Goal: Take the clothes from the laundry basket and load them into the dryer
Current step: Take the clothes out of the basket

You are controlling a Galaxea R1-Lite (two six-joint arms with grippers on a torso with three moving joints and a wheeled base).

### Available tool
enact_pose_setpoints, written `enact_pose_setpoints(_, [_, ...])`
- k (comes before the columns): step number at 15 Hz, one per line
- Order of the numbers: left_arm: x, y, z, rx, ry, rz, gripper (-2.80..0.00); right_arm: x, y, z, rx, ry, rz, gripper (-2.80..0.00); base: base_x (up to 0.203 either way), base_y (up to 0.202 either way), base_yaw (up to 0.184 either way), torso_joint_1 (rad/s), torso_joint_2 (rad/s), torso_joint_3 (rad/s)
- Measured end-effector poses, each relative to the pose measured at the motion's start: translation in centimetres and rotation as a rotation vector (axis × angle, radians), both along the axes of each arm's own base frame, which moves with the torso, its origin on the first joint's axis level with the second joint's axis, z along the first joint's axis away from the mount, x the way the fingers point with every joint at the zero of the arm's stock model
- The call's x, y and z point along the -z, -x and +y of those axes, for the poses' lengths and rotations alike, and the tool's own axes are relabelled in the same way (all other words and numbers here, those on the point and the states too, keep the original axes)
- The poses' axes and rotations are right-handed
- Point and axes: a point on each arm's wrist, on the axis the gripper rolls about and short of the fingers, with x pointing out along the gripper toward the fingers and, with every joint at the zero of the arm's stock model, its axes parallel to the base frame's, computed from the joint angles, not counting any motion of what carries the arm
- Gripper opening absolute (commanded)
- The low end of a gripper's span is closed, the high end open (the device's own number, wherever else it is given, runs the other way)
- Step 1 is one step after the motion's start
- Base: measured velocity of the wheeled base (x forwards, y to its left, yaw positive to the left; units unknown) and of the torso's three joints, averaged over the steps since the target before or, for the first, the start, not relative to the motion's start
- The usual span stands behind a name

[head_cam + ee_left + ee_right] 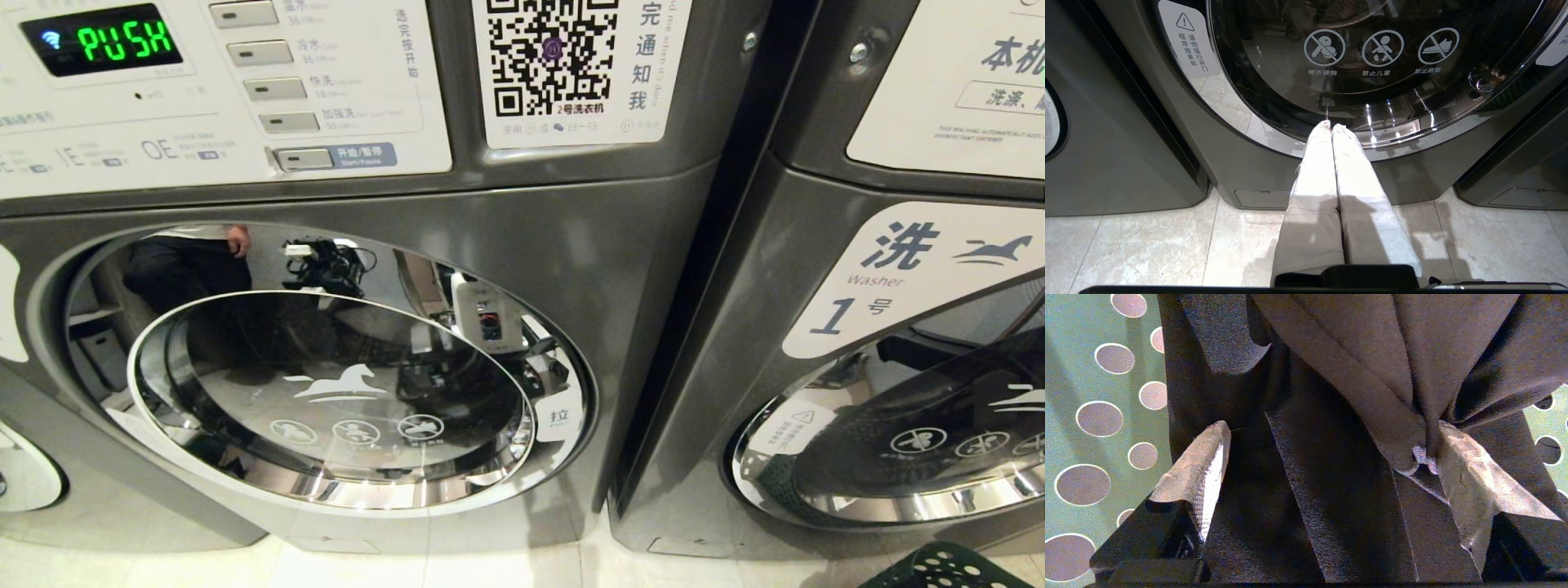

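Front of robot, machine 2: grey front-loading machine (522, 204), round chrome-rimmed door (326, 400) closed; the dryer of the task cannot be told apart by any label.
Machine 2 display: green characters "PUSH" (122, 39) on a black panel, with a small blue wireless symbol beside them.
Machine 2 sticker: white label with a QR code (551, 53); "2号洗衣机" printed beneath, "完", "通知我" alongside.
Machine 2 start button: blue tag reading "开始/暂停" (363, 155).
Machine 2 door marks: white horse emblem and three crossed-out circles; in the left wrist view the captions read "硬币硬物" and "禁止儿童".
Machine 2 warning label: triangle sign with "请勿强行开门" and "程序结束前" (1190, 38).
Machine 2 handle tag: "拉" (559, 415) at the door's right edge.
Machine 1, to the right: grey unit (824, 327) labelled "洗", "Washer", "1号" (894, 273); door closed.
Floor: pale stone tiles (1147, 245).
Laundry basket: green perforated plastic (947, 567) at the lower right corner of the head view; wall with round holes (1094, 416) in the right wrist view.
Clothes: dark fabric (1331, 396) lying folded inside the basket.
Right gripper (1327, 453): down in the basket; jaws apart, one finger touching a fold of the fabric, nothing clamped.
Left gripper (1331, 127): near machine 2's door rim, above the floor; jaws together, holding nothing.
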Motion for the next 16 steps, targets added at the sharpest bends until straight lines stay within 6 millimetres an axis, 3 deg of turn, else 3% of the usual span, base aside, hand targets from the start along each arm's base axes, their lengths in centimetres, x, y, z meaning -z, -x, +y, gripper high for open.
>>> enact_pose_setpoints(6, [-0.01, 0.0, 0.0, 0.0, 0.0, 0.0, -2.8, 0.02, 0.2, -0.01, 0.006, -0.005, 0.007, 0.0, 0.0, 0.0, 0.0, 0.0, 0.0, 0.0])
enact_pose_setpoints(7, [-0.01, 0.0, 0.0, 0.0, 0.0, 0.0, -2.8, 0.02, 0.27, 0.05, 0.007, -0.012, 0.013, -2.8, 0.0, 0.0, 0.0, 0.0, 0.0, 0.0])
enact_pose_setpoints(16, [0.0, 0.0, 0.0, 0.0, 0.0, 0.0, -2.8, -0.04, 0.69, 0.16, 0.013, -0.048, 0.04, -2.8, 0.0, 0.0, 0.0, 0.0, 0.0, 0.0])
